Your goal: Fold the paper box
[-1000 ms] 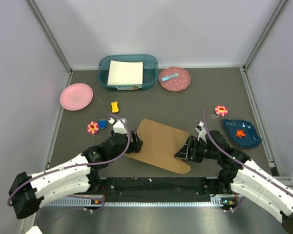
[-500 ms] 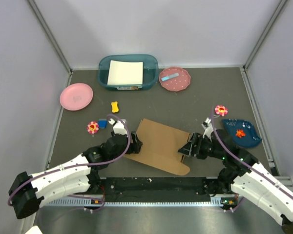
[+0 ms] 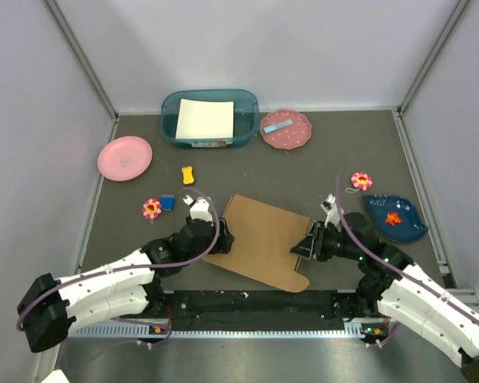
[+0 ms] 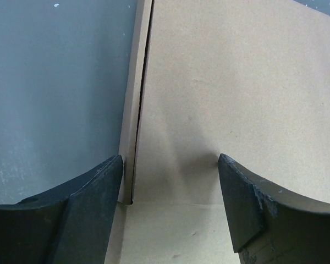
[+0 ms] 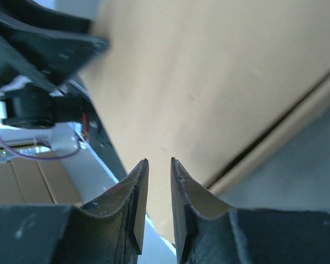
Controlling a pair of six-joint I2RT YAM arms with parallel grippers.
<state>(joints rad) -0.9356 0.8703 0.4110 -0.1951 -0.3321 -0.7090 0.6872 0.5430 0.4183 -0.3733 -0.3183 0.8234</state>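
Paper box (image 3: 259, 235) lies toward the table's (image 3: 343, 152) 6 o'clock, and the folding looks mostly done. Left gripper (image 3: 221, 238) sits at its 9 o'clock edge, jaws spread wide. Right gripper (image 3: 302, 247) is at 3 o'clock, fingers nearly together, can't tell if pinching. Next: tuck in the near tab.

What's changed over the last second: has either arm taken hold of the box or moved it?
Little. The right gripper drew slightly away from the paper box's right edge, then came back to it. The left gripper dipped slightly over the left edge, fingers open. The box's rounded near tab sits marginally nearer the arms. No clear take or release; everything else stayed put.
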